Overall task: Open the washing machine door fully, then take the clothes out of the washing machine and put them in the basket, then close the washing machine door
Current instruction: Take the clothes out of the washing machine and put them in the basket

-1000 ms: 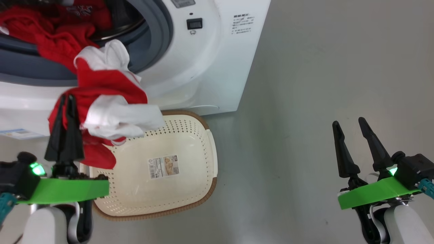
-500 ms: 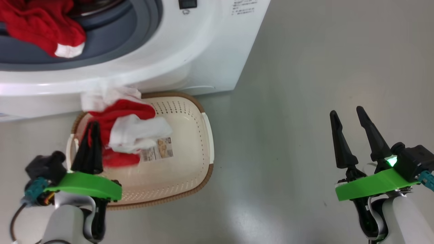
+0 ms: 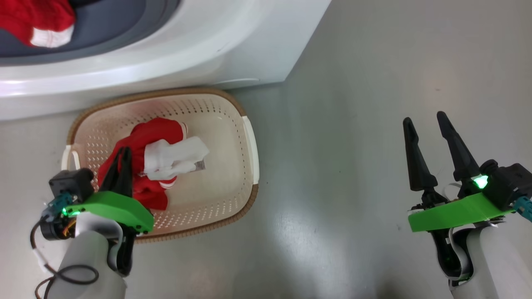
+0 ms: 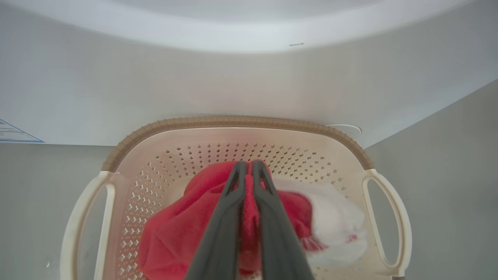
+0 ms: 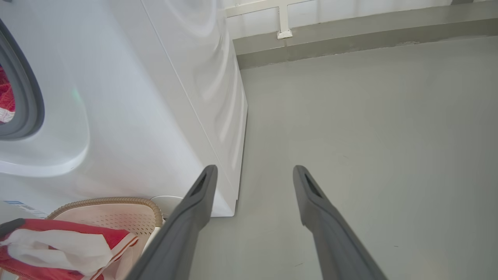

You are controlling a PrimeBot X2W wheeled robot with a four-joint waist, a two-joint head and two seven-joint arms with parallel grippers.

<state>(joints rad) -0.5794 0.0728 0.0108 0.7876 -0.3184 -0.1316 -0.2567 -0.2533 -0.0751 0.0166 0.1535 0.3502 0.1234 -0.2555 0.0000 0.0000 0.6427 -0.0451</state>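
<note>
One washing machine (image 3: 232, 45), one basket (image 3: 166, 94). Red garments, count two: a garment in the basket (image 3: 151, 133) and a garment at the drum mouth (image 3: 37, 14). Grippers, two as well: left gripper (image 3: 123, 151), right gripper (image 3: 424, 118).

The basket (image 3: 226, 166) is cream with little holes and a brown rim. The clothes (image 3: 154, 133) are red and white. The washing machine (image 3: 249, 50) at the top left is white and grey.
</note>
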